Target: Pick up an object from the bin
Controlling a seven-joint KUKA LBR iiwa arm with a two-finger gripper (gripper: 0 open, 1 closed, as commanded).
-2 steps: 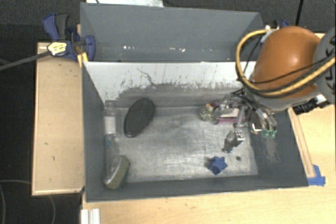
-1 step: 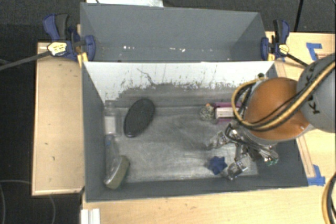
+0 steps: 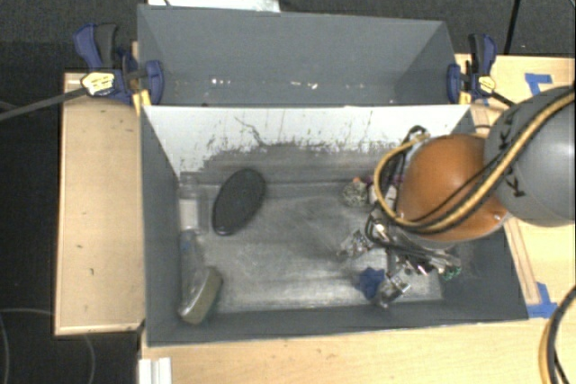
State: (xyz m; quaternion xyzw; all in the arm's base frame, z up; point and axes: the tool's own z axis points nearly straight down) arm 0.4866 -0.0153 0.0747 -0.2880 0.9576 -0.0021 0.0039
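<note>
The gripper [image 3: 389,283] hangs low at about 4 o'clock in the bin [image 3: 297,258], under the arm's orange cover [image 3: 445,184]. Whether it is wide or narrow cannot be told, as its tip is a tangle of dark metal. A small blue piece [image 3: 368,282] lies just beside it at its 9 o'clock, perhaps touching; it looks the likeliest pick, though it is not seen held. It is too small to give a long axis, so the coming move probably turns on a slight shift toward 9 o'clock. Further off, at 12 o'clock from the gripper, sits a small pale bit [image 3: 355,190]. Well apart, a dark oval [image 3: 238,200] lies at 10 o'clock, with its long axis running 1 to 7. An olive lump [image 3: 202,294] rests in the 8 o'clock corner.
</note>
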